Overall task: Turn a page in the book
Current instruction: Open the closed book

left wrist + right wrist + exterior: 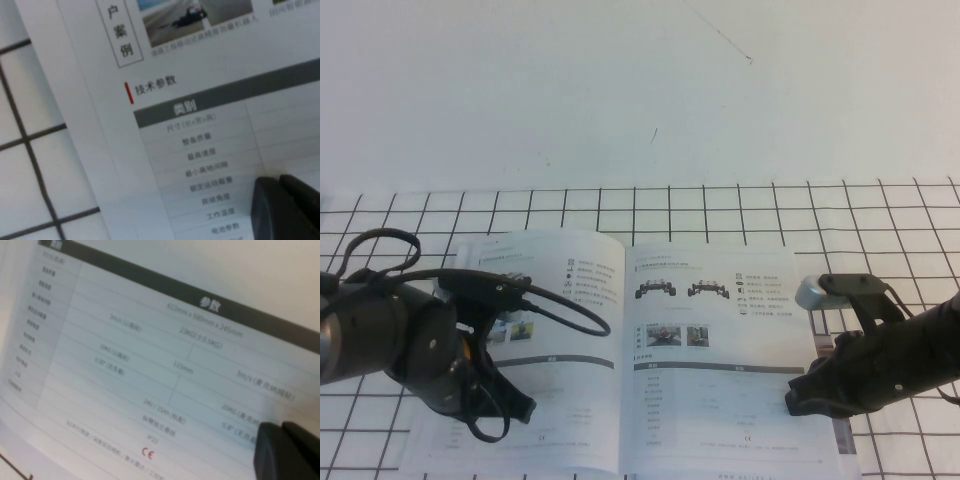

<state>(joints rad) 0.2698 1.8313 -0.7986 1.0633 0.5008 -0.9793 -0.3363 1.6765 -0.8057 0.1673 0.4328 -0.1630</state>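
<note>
Both arms press on the open book (pixel 630 350).
The left gripper (pixel 505 405) and right gripper (pixel 805 395), fingers together, hold the pages flat.

The book (pixel 620 350) is showing thin, glossy white paper. The left gripper (pixel 505 405) at eight o'clock and the right gripper (pixel 810 395) at four o'clock are looking like matt black plastic.

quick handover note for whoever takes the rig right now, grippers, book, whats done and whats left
Left gripper: low over the book's left-hand page, holding nothing that shows.
Right gripper: down at the outer edge of the right-hand page; no grip on it can be seen.
The book lies open and flat on the grid mat.
Done: both arms brought in over the book.
Left: catch a page edge, lift it and swing it across.
</note>
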